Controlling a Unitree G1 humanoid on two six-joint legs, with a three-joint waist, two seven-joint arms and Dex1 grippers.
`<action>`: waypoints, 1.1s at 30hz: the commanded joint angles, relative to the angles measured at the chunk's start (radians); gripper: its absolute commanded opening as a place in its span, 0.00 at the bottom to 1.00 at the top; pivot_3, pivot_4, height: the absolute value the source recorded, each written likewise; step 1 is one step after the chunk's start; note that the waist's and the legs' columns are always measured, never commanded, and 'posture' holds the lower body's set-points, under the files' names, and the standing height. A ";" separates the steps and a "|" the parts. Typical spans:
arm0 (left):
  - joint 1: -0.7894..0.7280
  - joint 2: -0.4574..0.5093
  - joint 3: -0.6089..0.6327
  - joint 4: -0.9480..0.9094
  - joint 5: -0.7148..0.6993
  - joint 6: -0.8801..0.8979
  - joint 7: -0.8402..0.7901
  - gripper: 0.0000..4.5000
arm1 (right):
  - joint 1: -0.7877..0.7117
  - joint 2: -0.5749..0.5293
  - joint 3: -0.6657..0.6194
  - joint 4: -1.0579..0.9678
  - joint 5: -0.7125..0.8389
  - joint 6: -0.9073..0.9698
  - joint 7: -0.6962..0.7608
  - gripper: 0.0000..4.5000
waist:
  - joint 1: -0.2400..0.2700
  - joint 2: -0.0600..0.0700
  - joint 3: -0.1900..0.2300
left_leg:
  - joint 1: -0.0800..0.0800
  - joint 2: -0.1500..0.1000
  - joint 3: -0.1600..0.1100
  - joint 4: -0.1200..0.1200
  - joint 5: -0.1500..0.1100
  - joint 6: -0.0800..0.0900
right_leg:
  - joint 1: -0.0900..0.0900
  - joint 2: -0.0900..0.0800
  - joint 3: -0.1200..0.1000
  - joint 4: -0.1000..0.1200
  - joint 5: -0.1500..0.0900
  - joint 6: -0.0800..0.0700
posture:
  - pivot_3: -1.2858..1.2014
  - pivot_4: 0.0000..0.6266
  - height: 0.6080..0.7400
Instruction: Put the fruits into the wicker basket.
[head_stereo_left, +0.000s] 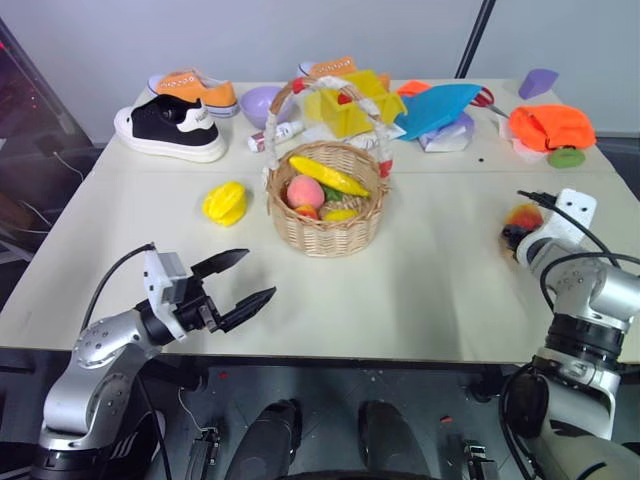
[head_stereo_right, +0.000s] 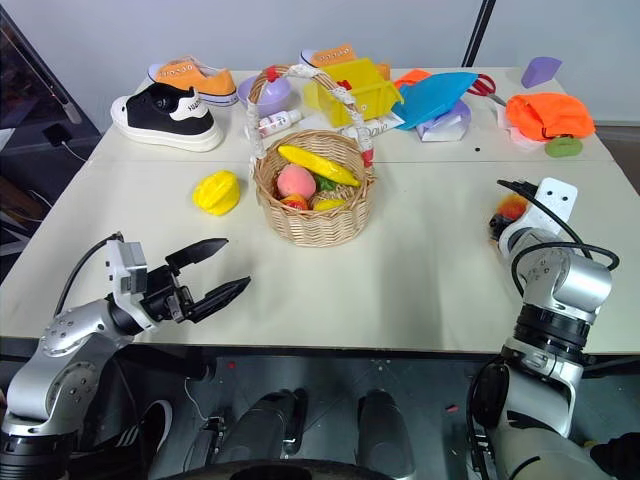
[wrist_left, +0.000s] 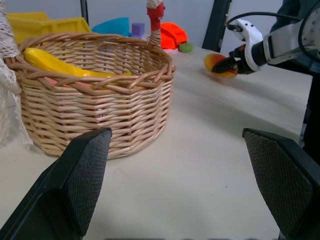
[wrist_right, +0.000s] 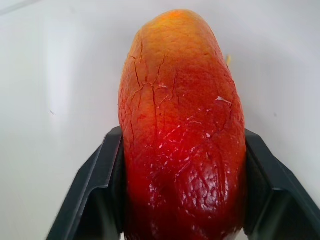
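1. Our right claw (wrist_right: 182, 200) is clamped on the mango (wrist_right: 182, 125) at the bench's (head_stereo_left: 440, 290) right edge.
2. Our left claw (head_stereo_left: 240, 282) gapes, lower left; star fruit (head_stereo_left: 224, 203) lies just left of the wicker basket (head_stereo_left: 328, 225).

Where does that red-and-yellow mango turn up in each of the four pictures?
Left eye view: mango at the table's right edge, by the right gripper.
Right eye view: mango, same spot.
Left wrist view: mango in the background.
Right wrist view: mango between the fingers.
Shared landmark: wicker basket.
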 joint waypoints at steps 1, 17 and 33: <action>-0.002 0.000 0.013 -0.013 0.001 -0.015 0.002 1.00 | 0.021 -0.022 0.010 -0.081 0.008 0.009 0.032 0.46 | 0.000 0.000 0.000 | 0.000 0.000 0.000 0.000 0.000 0.000 | 0.000 0.000 0.000 0.000 0.000 0.000 | 0.52 0.24 1.00; -0.079 0.010 0.059 0.075 0.023 -0.065 0.000 1.00 | 0.194 -0.420 0.259 -0.602 0.486 -0.006 0.868 0.46 | -0.002 -0.002 0.004 | 0.000 0.001 0.000 0.002 -0.001 0.001 | 0.002 -0.001 -0.001 -0.003 -0.001 0.000 | 0.52 0.24 1.00; -0.104 -0.023 0.043 0.082 0.062 -0.090 0.039 1.00 | -0.327 -0.028 0.708 -0.214 0.064 -0.295 0.669 0.46 | 0.001 -0.003 0.004 | -0.004 0.000 -0.001 -0.001 -0.002 0.002 | -0.001 -0.001 -0.001 -0.008 0.002 0.003 | 0.52 0.24 1.00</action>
